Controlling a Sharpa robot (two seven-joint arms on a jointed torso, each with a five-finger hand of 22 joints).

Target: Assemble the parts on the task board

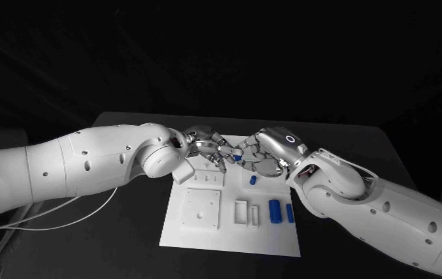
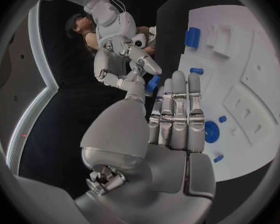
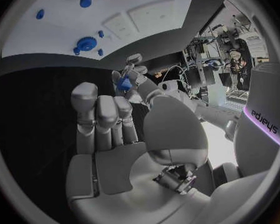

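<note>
Both hands meet above the far end of the task board [image 1: 230,228]. Left hand [image 1: 207,148] pinches a small blue part [image 1: 237,158] between thumb and a fingertip (the right wrist view shows this clearly, the blue part at [image 3: 124,84]), its other fingers held straight and close together. Right hand [image 1: 267,158] hovers just beside it, fingers loosely curled, holding nothing that I can see; its fingertips are near the pinched part.

Below them, the board's near half lies uncovered: two blue cylinders [image 1: 274,211] rest side by side near its right edge, a smaller blue piece [image 1: 252,179] farther up. A blue gear [image 3: 85,44] sits on the board too. Black table [image 1: 120,228] flanks the board on both sides.
</note>
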